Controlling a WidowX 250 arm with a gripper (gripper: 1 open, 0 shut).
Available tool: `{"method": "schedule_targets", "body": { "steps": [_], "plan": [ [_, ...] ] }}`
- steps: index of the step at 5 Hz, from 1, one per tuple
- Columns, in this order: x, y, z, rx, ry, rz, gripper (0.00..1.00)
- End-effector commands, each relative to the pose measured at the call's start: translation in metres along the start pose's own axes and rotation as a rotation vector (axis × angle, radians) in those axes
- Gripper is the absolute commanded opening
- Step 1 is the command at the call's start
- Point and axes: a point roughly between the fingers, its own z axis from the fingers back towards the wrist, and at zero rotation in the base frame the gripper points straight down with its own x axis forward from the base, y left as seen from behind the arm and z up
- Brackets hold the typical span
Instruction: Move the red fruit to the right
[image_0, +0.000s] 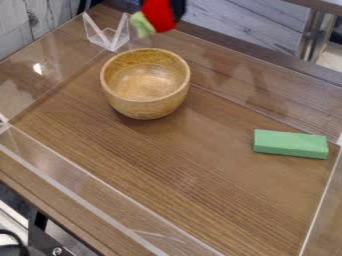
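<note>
A wooden tabletop (201, 190) with a dark brown grain is shown, enclosed by low clear plastic walls (80, 190) along its edges. A round, light-coloured wooden bowl (146, 82) is seated upright on the tabletop in the upper left part of the view; its hollow is seen to be bare. A flat green rectangular block (291, 144) is laid on the tabletop at the right side, well apart from the bowl. A small clear plastic wedge-shaped holder (107, 32) is stood at the back left corner, behind the bowl. The small rounded bright red toy fruit (160, 13), with a light green leafy part at its left end, is found at the top edge of the view, raised clear of the tabletop, behind the bowl and just to the right of the clear holder. The end effector (162, 6) is almost wholly cut off by the top edge of the frame; only a dark portion is seen around the fruit, and the fruit is held aloft in it, so the end effector is recorded as clenched on the red fruit.
</note>
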Motion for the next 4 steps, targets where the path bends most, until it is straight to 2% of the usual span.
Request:
{"method": "schedule_targets", "body": {
  "steps": [1,3,4],
  "plan": [
    [-0.009,-0.044,0.016,-0.003,-0.058,-0.084,0.00],
    [-0.053,-0.116,-0.008,-0.010,0.042,-0.331,0.00],
    [-0.068,-0.141,-0.033,0.002,0.087,-0.403,0.00]
  ]
}}
